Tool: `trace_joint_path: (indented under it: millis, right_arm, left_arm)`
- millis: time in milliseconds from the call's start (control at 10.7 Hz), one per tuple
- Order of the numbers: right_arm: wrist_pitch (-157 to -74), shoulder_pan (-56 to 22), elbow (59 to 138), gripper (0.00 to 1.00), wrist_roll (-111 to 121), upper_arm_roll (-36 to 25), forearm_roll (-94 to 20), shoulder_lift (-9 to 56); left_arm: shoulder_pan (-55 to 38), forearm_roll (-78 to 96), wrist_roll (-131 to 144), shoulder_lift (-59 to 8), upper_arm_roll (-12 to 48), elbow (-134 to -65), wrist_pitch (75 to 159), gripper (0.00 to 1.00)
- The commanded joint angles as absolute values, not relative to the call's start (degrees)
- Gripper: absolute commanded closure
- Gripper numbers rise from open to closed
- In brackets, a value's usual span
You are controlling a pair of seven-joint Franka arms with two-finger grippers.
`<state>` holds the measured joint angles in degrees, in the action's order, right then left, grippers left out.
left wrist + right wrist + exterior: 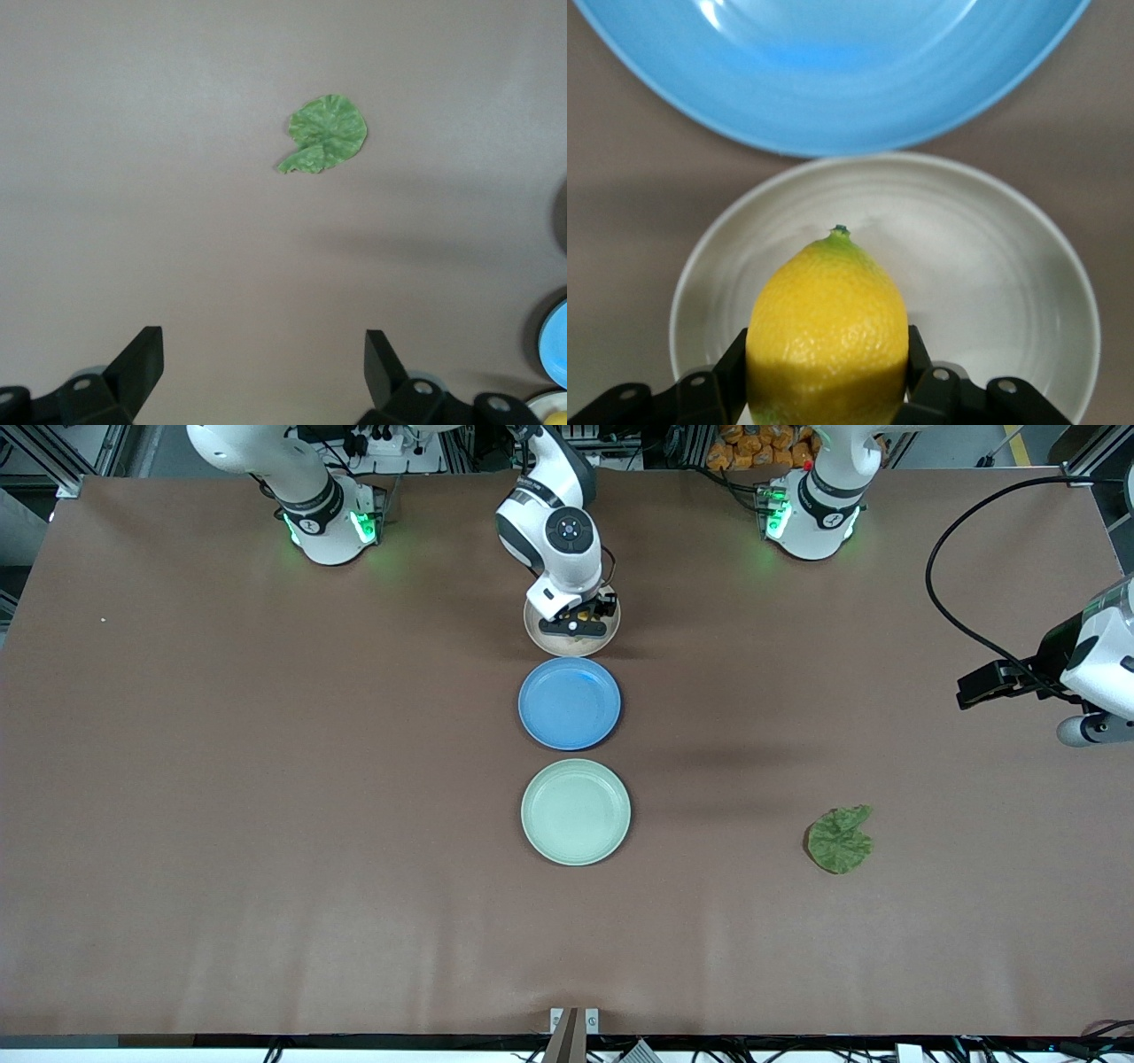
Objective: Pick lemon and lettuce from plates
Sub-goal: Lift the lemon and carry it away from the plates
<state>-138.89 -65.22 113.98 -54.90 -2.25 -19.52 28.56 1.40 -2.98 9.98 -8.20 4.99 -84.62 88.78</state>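
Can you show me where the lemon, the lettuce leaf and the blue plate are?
lemon [827, 332]: right wrist view, middle of its yellow skin.
lettuce [839, 840]: front view, middle of the leaf.
blue plate [569, 703]: front view, its bare middle.

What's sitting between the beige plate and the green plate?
The blue plate, empty, lies between the beige plate and the green plate; the front view shows it.

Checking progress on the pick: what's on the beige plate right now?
The lemon, with the right gripper shut on it over the beige plate. The plate under the lemon is covered, so whether the lemon rests on it is unclear.
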Motion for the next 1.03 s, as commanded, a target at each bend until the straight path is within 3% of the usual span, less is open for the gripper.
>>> trace_joint_path:
  millis: [0,559,932]
  right_arm:
    - [-138.08,-65.13,115.40,1.00,-55.02,-6.31,-20.04,22.95]
    - [-134.38,-65.04,114.70,1.00,-39.06,-20.28,-19.34,19.43]
    - [-126.23,-64.95,113.56,1.00,-16.75,-35.21,-19.42,19.51]
  left_arm:
    - [1.50,-1.93,9.93,-8.00,5.10,-84.38,89.21,0.00]
    - [0.88,-2.11,9.93,-8.96,5.45,-84.29,90.08,0.00]
    - [0.44,-2.02,9.84,-9.40,5.71,-84.20,90.70,0.00]
